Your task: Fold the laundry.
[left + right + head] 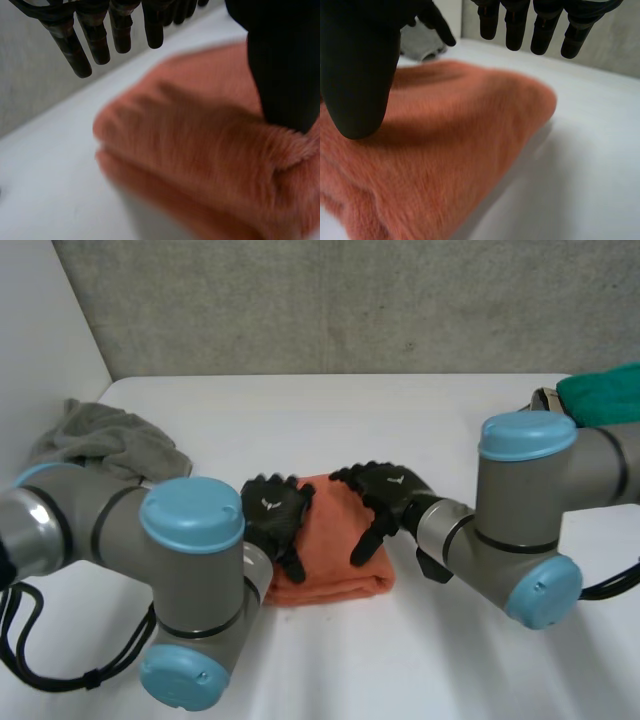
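Note:
A folded orange towel (335,565) lies on the white table (400,420) between my two arms. My left hand (272,512) rests over the towel's left side, fingers straight and spread. In the left wrist view its thumb (282,65) touches the towel (200,155) and its fingers (70,45) hang free above the table beyond the folded edge. My right hand (388,490) is over the towel's right side. Its thumb (360,75) touches the towel (445,150), while its fingers (520,25) hang relaxed past the edge. Neither hand pinches the cloth.
A crumpled grey cloth (105,440) lies at the table's far left, also seen as a grey cloth (420,44) past the towel. A green cloth (605,390) sits at the far right edge. A concrete wall stands behind the table.

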